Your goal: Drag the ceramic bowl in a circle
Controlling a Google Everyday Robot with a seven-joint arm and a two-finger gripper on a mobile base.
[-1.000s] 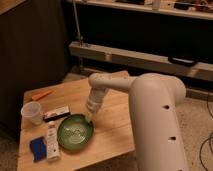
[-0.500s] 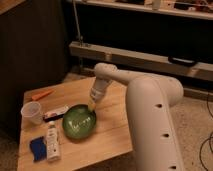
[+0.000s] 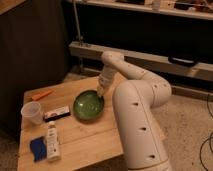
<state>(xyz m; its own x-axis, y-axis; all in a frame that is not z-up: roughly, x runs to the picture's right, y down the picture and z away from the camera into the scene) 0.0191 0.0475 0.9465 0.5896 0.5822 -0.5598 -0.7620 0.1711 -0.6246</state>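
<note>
I've got the gripper [image 3: 101,92] down at the far-right rim of the ceramic bowl [image 3: 88,106], fingers drawn tight together. Whether they pinch the rim or only press against it, I can't make out. The bowl sits mid-table, just right of a dark snack bar [image 3: 56,114], with the plastic cup [image 3: 31,112] further left. For a clean drag I'd hold firm downward contact, sweep a tight, slow arc, and steer shy of the bar and the wooden table's [image 3: 85,141] right edge.

A lab: metal racking [image 3: 150,52], floor cables [image 3: 207,145], gripper [image 3: 100,92] at the ceramic bowl [image 3: 87,106].
</note>
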